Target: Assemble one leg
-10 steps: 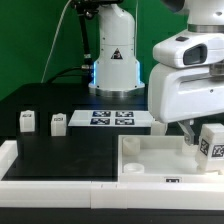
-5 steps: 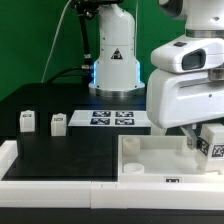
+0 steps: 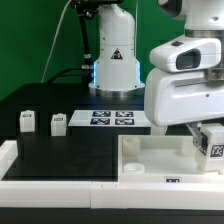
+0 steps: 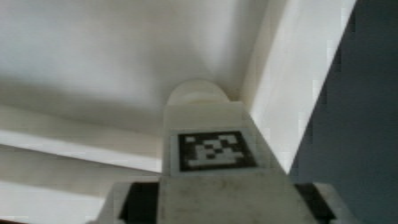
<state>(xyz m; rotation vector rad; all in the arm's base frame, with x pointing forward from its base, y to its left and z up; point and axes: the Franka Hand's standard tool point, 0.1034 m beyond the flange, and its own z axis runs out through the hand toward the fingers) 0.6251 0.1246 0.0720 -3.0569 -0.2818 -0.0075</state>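
My gripper [image 3: 207, 140] is shut on a white leg [image 3: 212, 143] with a black-and-white tag and holds it over the right part of the large white tray-like part [image 3: 150, 160]. In the wrist view the leg [image 4: 210, 140] runs out from between my fingers [image 4: 134, 205], its rounded tip at the tray's corner. Two more legs [image 3: 27, 121] [image 3: 58, 124] stand on the black table at the exterior view's left.
The marker board [image 3: 112, 119] lies on the table behind the tray. The robot base [image 3: 113, 60] stands at the back. A white rim [image 3: 20, 165] borders the table's front and left.
The gripper with the leg has sunk slightly and shifted a little toward the exterior view's left. Nothing else has moved.
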